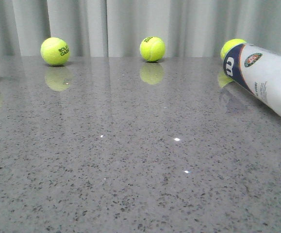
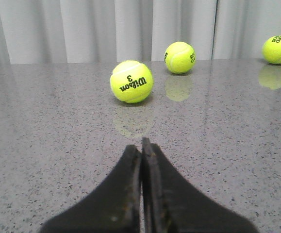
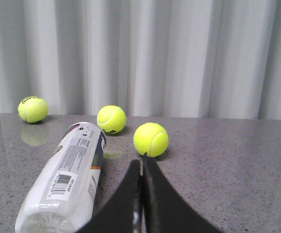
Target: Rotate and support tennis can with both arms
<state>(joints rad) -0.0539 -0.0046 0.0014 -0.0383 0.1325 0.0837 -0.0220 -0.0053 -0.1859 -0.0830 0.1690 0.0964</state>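
Closest to both wrist cameras: left end effector [image 2: 142,145] and right end effector [image 3: 141,162], each with fingers pressed together, holding nothing, touching nothing I can see. Tennis can [image 1: 264,77] lies on its side at the far right of the worktop [image 1: 130,160], just beside the right end effector, balls near its cap end. I judge the task unstarted; next I must part both and reach for the can.

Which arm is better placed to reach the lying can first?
Right, probably. The long white cylindrical tennis can with a navy panel lies directly beside the shut right gripper. The shut left gripper faces only yellow-green tennis balls, no can in its view.
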